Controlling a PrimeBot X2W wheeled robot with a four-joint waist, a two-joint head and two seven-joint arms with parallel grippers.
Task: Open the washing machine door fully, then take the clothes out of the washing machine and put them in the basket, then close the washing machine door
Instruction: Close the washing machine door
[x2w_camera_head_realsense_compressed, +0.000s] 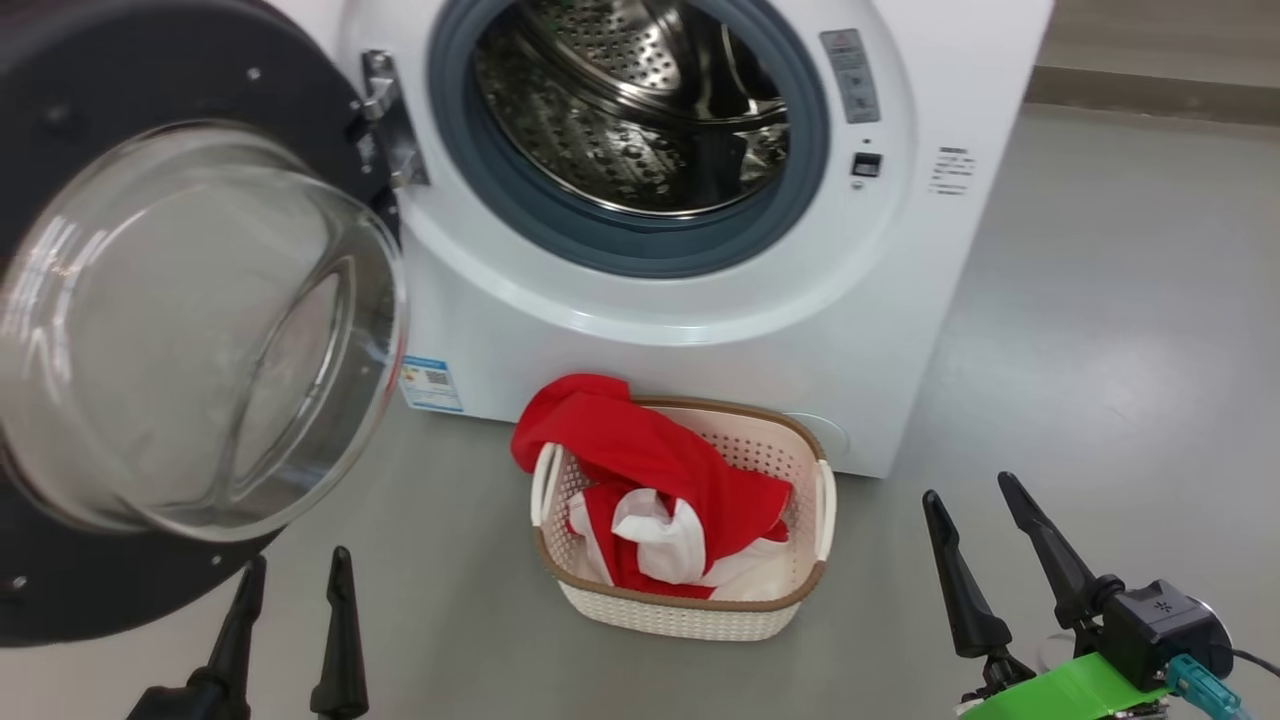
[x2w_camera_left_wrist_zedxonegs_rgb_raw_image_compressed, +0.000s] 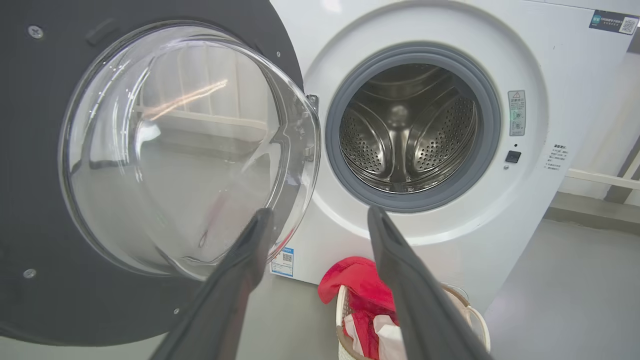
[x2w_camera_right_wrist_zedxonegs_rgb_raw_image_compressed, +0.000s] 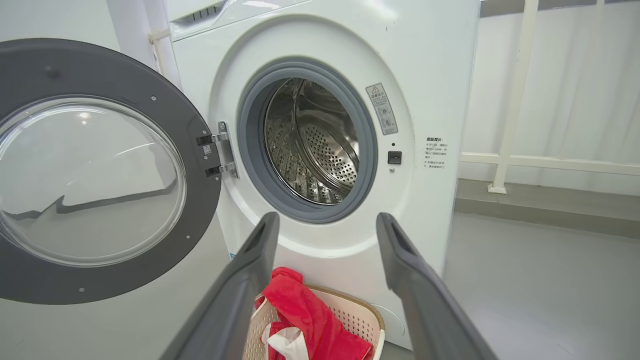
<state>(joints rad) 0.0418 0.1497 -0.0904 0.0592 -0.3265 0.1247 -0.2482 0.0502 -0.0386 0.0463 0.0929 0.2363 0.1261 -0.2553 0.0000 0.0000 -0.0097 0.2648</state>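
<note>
On the floor (x2w_camera_head_realsense_compressed: 1100, 350) ahead of us, the washing machine (x2w_camera_head_realsense_compressed: 700, 330) stands with the washing machine door (x2w_camera_head_realsense_compressed: 120, 60) swung wide to our left, so it's closing time: we'd press the left fingers (x2w_camera_head_realsense_compressed: 340, 630) on the black rim (x2w_camera_head_realsense_compressed: 60, 600) far from the hinge (x2w_camera_head_realsense_compressed: 385, 120), clear of the glass bowl (x2w_camera_head_realsense_compressed: 190, 330), and sweep it round until it clicks shut. The drum (x2w_camera_head_realsense_compressed: 640, 120) looks bare, the basket (x2w_camera_head_realsense_compressed: 690, 612) just before the machine holds the clothes (x2w_camera_head_realsense_compressed: 660, 460), one red fold draped over its rim, and left and right fingers (x2w_camera_head_realsense_compressed: 960, 580) alike gape wide, holding nothing.
</note>
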